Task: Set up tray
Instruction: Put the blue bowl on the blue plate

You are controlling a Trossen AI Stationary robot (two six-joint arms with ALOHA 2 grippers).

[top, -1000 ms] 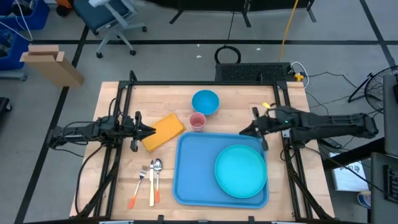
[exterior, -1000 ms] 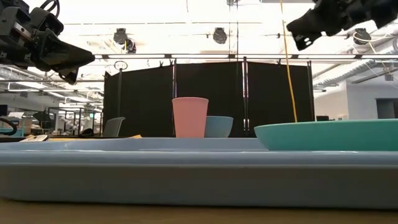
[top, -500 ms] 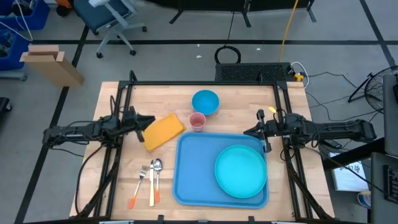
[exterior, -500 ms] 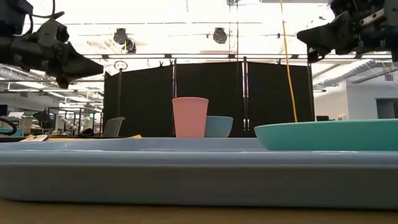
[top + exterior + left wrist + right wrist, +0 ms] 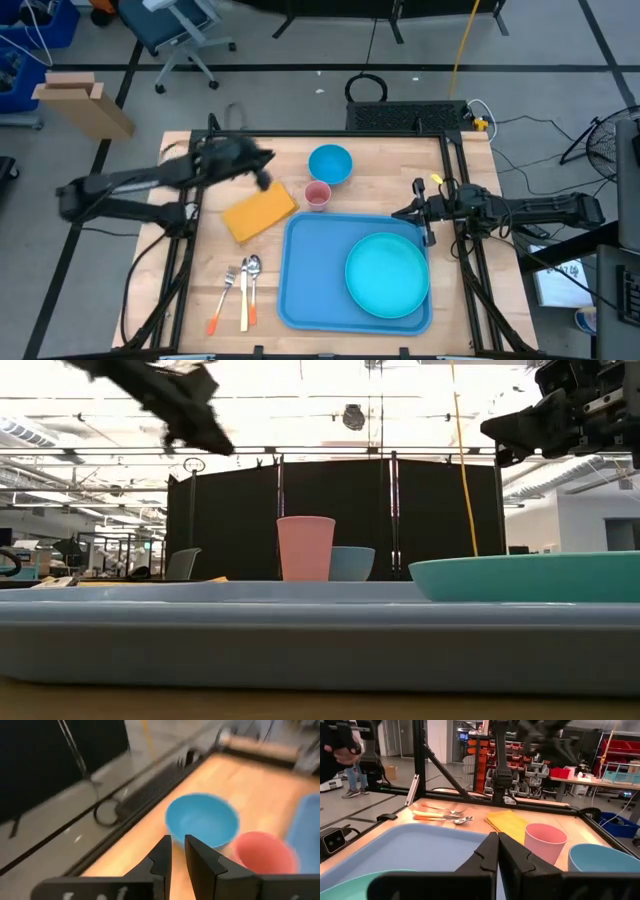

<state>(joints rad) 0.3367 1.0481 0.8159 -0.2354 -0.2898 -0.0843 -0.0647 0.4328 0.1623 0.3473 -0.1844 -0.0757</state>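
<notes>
The blue tray (image 5: 310, 270) lies flat on the near right part of the table, with the round teal plate (image 5: 387, 273) resting on it. A pink cup (image 5: 318, 195) and a blue bowl (image 5: 330, 163) stand upright on the wood beyond the tray. My left gripper (image 5: 265, 170) hovers high over the far left part of the table, just left of the bowl (image 5: 202, 820). It is shut to a narrow slit and holds nothing. My right gripper (image 5: 398, 212) hangs above the tray's far right corner, shut and empty (image 5: 497, 845).
A yellow cloth (image 5: 260, 212) lies left of the cup. A fork, spoon and orange-handled cutlery (image 5: 240, 290) lie left of the tray. The black frame posts stand at the table's left and right sides. A person (image 5: 345, 755) stands in the room beyond.
My left arm has swung up and away from the yellow cloth, toward the table's far edge and rightward to the blue bowl, moving fast in the last half second. My right gripper barely shifted, then held still. Nothing on the table has moved.
</notes>
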